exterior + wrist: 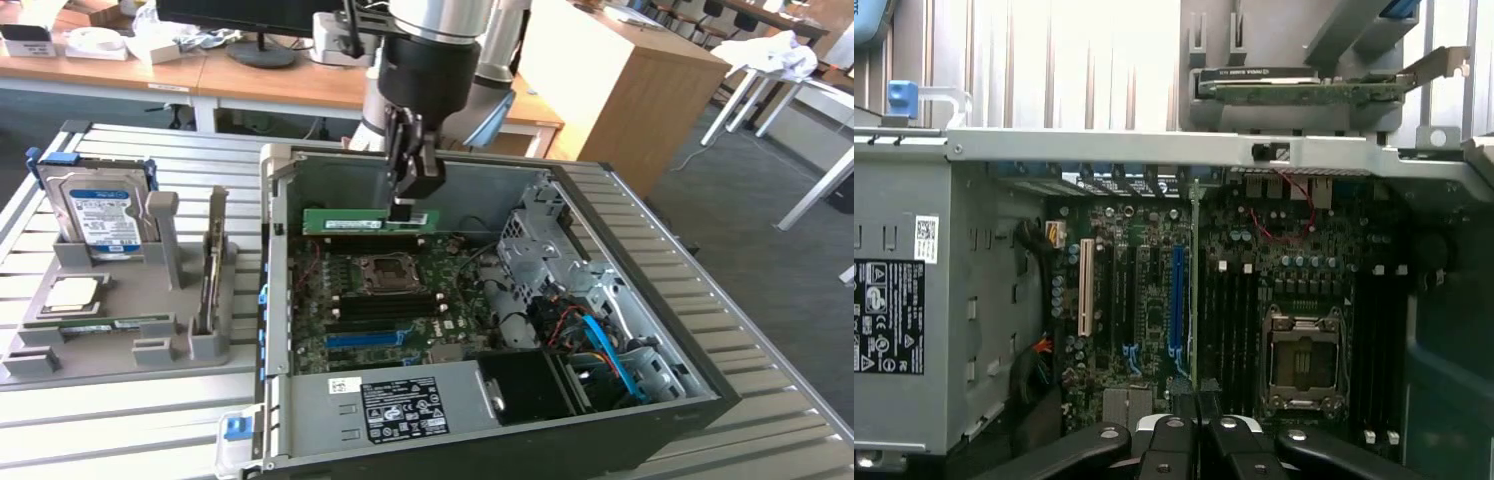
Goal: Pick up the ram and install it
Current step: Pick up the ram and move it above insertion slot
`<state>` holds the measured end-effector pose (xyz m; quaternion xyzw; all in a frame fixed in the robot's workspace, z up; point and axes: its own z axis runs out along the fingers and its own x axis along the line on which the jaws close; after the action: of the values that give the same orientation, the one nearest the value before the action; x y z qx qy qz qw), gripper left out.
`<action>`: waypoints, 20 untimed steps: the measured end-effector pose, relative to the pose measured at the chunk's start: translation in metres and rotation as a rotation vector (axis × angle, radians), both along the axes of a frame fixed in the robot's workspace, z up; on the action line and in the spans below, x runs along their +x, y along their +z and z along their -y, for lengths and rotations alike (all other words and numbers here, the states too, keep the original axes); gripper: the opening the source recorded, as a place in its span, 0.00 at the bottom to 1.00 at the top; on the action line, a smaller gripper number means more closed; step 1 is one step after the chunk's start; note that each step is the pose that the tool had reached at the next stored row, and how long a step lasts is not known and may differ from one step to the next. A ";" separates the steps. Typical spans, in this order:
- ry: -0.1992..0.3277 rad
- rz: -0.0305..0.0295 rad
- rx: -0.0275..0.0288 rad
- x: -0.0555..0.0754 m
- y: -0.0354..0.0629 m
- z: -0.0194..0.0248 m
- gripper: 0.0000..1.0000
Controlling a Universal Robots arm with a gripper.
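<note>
No wording is legible anywhere. The power supply [320,410] carries black and white stickers of tiny symbols, the hard drive [96,215] a blue-and-white sticker, the ram [360,221] a white one, all unreadable.

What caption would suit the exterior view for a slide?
Gripper holds the ram by one end above the motherboard inside the open computer case.

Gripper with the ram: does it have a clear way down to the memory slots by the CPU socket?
Likely yes. The gripper holds the ram over the open case; the memory slots beside the CPU socket look empty, with no cable seen crossing them.
</note>
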<state>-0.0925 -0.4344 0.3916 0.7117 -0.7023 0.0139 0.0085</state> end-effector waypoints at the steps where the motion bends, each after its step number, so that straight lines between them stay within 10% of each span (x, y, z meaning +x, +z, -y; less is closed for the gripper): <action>1: 0.000 0.0000 -0.0001 0.002 0.0000 0.0000 0.12; 20: 0.000 -0.0001 0.0000 0.051 0.0000 0.0001 0.12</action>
<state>-0.0414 -0.4345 0.3916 0.7117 -0.7023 0.0138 0.0085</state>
